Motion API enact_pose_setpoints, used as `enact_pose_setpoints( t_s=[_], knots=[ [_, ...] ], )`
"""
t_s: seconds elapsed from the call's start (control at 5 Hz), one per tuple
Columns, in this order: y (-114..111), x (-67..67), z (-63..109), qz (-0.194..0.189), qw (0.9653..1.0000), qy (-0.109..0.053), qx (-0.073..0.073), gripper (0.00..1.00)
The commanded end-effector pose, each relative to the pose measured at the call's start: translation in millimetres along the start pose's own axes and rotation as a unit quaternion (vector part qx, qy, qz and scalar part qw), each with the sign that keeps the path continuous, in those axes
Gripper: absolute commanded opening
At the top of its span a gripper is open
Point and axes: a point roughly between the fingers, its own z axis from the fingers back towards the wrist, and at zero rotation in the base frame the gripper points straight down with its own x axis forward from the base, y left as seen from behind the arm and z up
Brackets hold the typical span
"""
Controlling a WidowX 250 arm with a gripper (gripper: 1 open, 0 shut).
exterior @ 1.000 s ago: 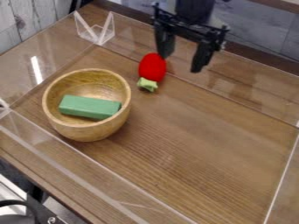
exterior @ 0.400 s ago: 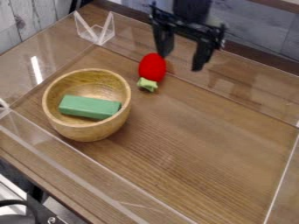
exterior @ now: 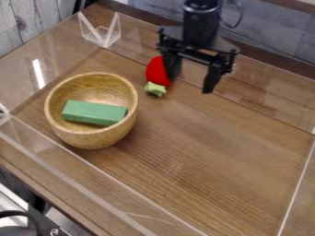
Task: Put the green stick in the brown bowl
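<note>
Gripper [exterior: 194, 75], fingers spread and empty, pointed down at upper centre beside the red toy [exterior: 157, 74]. The green stick [exterior: 95, 112] lay inside the brown bowl [exterior: 74, 135] at left.

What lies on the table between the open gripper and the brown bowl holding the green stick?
In the camera view, the red strawberry toy lies between the gripper and the brown bowl, where the green stick rests.
</note>
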Motion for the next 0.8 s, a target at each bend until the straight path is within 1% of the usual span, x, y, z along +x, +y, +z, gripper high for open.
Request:
enact_pose_setpoints(
  t_s=[0.0, 0.2, 0.4, 0.6],
  knots=[
    [6.0, 1.2, 29.1, 0.026, 0.9979, -0.059, -0.008, 1.00],
    [2.3, 7.5, 34.6, -0.005, 0.9973, -0.072, -0.012, 1.00],
    [-1.0, 14.4, 35.2, -0.039, 0.9959, -0.080, -0.014, 1.00],
    [-11.9, 21.2, 30.7, -0.079, 0.9934, -0.080, -0.016, 1.00]
  ],
)
